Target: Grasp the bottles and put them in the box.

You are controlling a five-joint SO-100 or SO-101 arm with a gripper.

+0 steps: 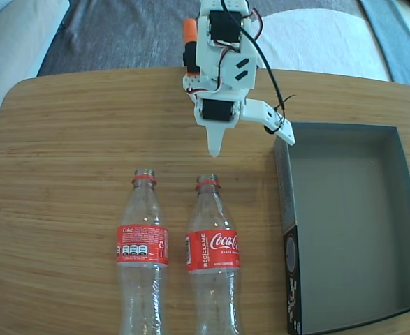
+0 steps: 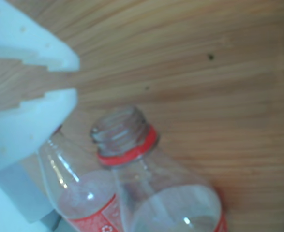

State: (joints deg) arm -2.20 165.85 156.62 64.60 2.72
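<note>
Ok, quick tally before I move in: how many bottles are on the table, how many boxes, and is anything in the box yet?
Bottles: 2, one on the left and one on the right in the fixed view, both lying on the table
Boxes: 1, the box, nothing in it
Total: 3 things

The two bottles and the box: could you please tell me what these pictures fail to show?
- Bottle bases: the left bottle and right bottle are cut off by the fixed view's bottom edge.
- Box: its near corner is cut off there.
- Wrist view: blurred; the gripper hides part of one bottle.
</note>
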